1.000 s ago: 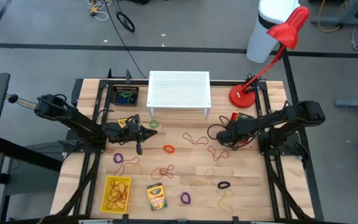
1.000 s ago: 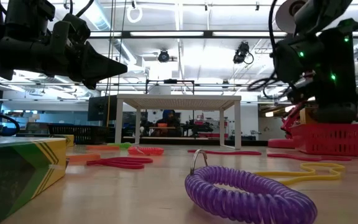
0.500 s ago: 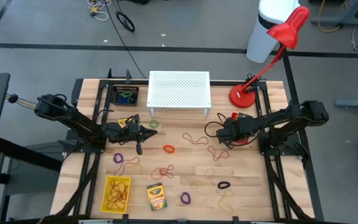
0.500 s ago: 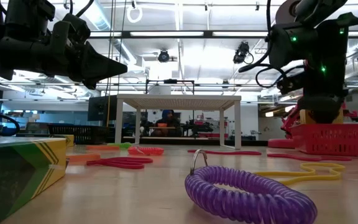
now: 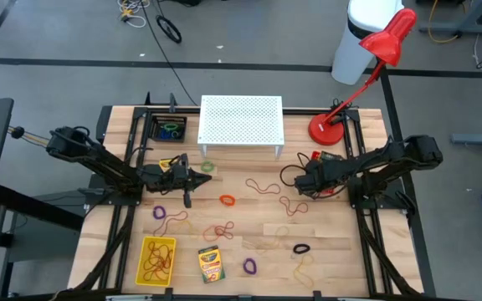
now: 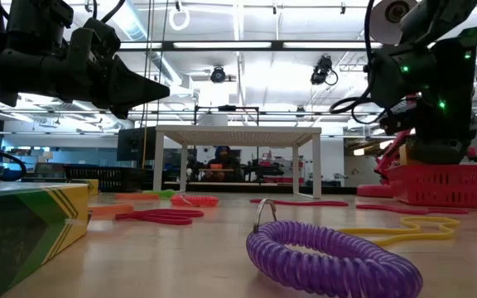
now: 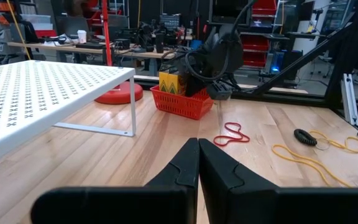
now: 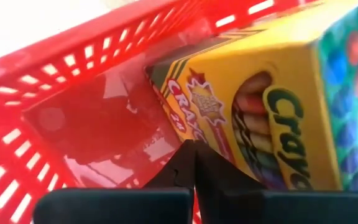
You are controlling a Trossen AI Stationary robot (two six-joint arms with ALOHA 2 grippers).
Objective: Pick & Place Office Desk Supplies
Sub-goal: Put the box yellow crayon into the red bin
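My right gripper (image 5: 299, 186) is clenched on nothing, fingertips pressed together, hanging just over the red mesh basket (image 8: 73, 112) that sits beside the base of the red desk lamp (image 5: 327, 127). From my right wrist I look straight down into that basket: a yellow-and-green crayon box (image 8: 272, 106) leans inside it, close against my fingertips (image 8: 191, 163).

My left gripper (image 5: 210, 178) is also clenched and empty, held above the table just off the front edge of the white perforated stand (image 5: 242, 119), on the side away from the lamp.

Measured from that stand, the rest of the supplies lie out in front of it on the wooden table (image 5: 341, 242). A green elastic loop (image 5: 227, 200) lies nearest. A purple elastic loop (image 5: 159, 212) lies beyond my left gripper. A second crayon box (image 5: 211, 263) lies flat near the table's front edge, just beside a yellow tray (image 5: 156, 259) holding reddish rubber bands. Another purple loop (image 5: 249, 267) and a black loop (image 5: 301, 248) lie further along that front edge, with thin reddish-tan rubber bands (image 5: 264, 187) scattered between.
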